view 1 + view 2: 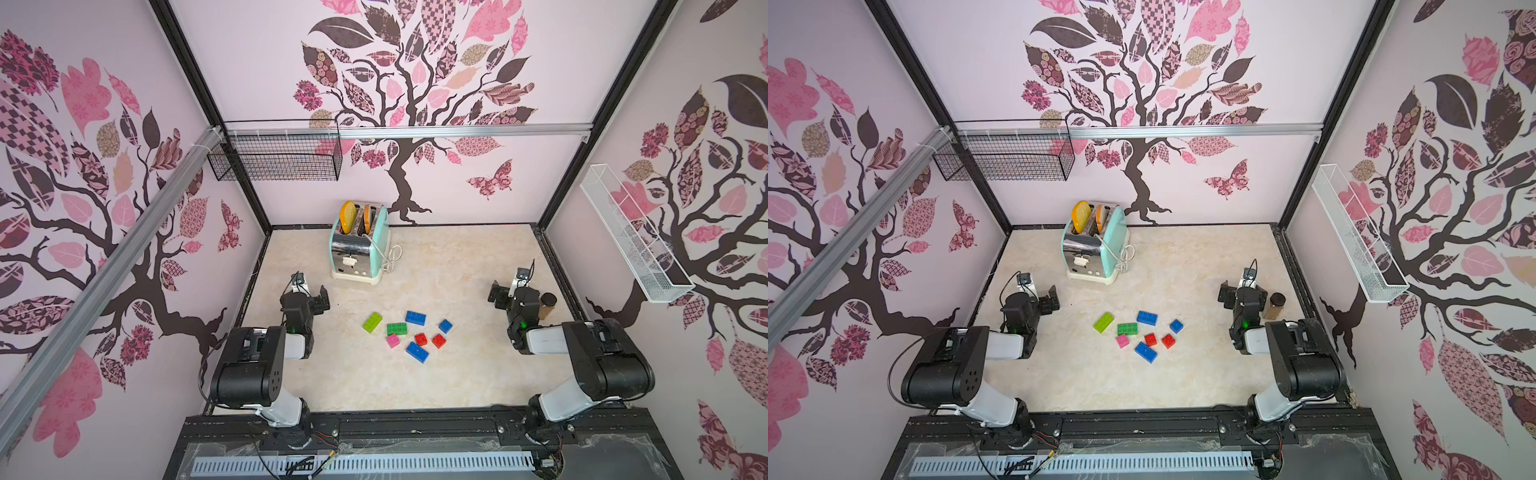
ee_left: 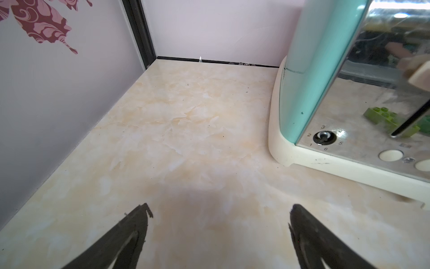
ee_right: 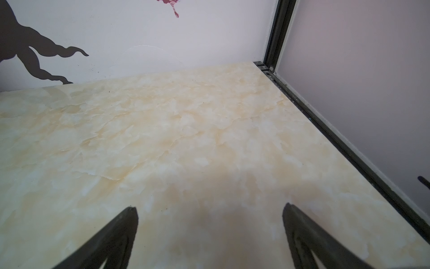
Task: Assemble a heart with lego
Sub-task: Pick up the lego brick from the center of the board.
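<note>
- The table (image 1: 457, 374) carried the loose pieces near its middle, seemingly so that either arm could reach them.
- The toaster (image 1: 359, 249) stood at the back, well apart from them.
- The left gripper (image 2: 220, 210) and right gripper (image 3: 209, 207) hovered at either side, jaws spread and empty, probably poised for a first pick.
- The lego (image 1: 421, 339) lay scattered between the arms, all eight bricks separate; no heart was joined yet.

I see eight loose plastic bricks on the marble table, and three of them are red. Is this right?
Not quite: only two are red, one small red studded plastic brick and its red twin beside it, as both top views show. The rest is correct.
</note>
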Motion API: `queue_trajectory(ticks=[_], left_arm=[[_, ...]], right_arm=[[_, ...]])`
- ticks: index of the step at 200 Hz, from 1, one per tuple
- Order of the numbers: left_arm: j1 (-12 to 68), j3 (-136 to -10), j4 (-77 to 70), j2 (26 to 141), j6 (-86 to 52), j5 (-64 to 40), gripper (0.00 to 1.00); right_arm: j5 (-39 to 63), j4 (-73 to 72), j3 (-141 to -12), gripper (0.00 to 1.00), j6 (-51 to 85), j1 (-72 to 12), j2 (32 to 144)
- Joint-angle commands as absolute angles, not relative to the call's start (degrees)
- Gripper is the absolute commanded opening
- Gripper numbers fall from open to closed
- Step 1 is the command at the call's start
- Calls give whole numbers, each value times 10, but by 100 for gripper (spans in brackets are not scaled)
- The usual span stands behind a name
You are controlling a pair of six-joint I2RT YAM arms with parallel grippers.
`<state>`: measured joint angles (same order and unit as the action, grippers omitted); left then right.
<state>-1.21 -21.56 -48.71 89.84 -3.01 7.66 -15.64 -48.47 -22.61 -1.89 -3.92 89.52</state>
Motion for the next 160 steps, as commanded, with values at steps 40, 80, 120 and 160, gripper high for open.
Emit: queue_trajectory(ticks=[40,80,120,160], left_arm=[[-12,-221,-495,892,-26,80,97],[-12,-222,-494,892,-26,80,97],[-12,-222,-492,893,-25,79,97],[-11,-226,-492,887,-18,60,93]], right_arm=[[-162,-483,-234,100,-12,-37,889],[-145,-475,-240,100,-8,-28,891],[-116,-462,-247,100,-18,-27,892],[-114,-460,-247,99,-18,-26,892]])
